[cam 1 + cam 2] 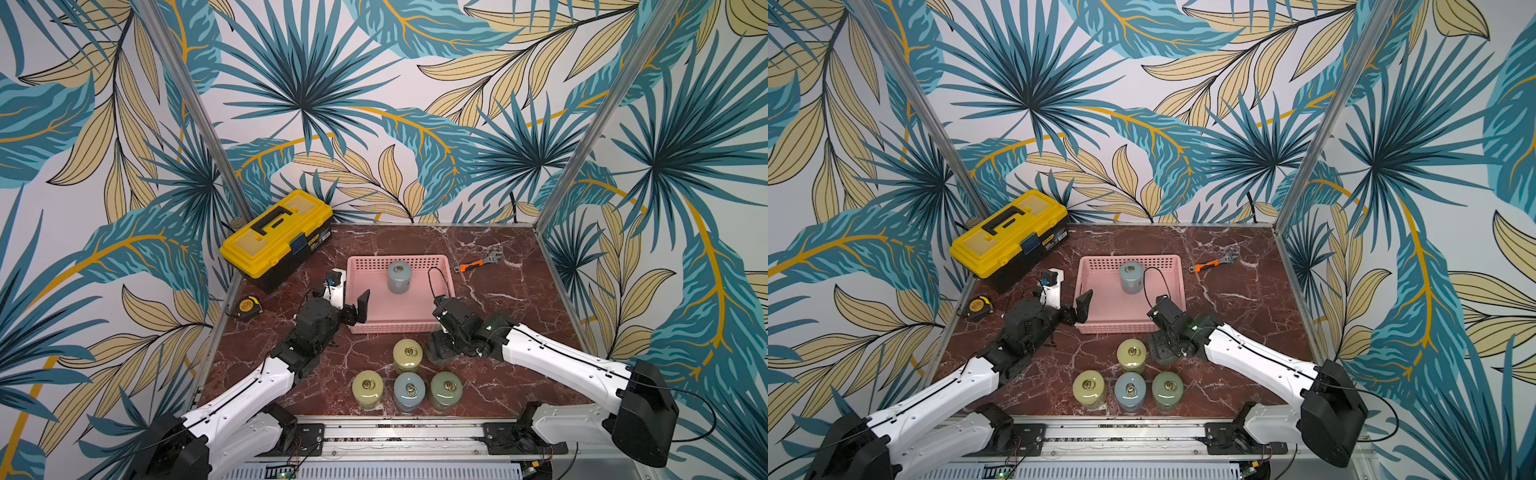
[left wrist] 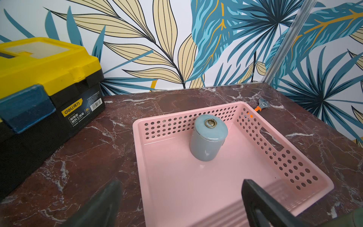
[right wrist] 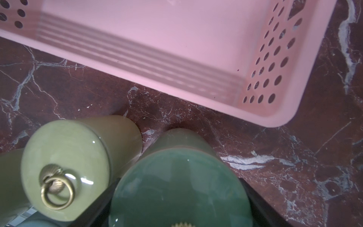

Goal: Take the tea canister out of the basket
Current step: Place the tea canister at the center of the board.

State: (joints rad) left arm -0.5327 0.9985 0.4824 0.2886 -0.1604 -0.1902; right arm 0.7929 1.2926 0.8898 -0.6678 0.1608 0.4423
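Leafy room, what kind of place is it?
Probably a robot practice booth: a left arm and right arm mounted on a rail, a marble-look table, and leaf-print walls closing it in.

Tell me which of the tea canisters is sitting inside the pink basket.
The blue-grey canister, upright near the basket's far wall. The rest, including a similar blue one, stand outside on the table in front.

A lab test booth: leaf-print panels [image 1: 374,104], aluminium posts [image 1: 194,108], marble-look tabletop [image 1: 519,332]
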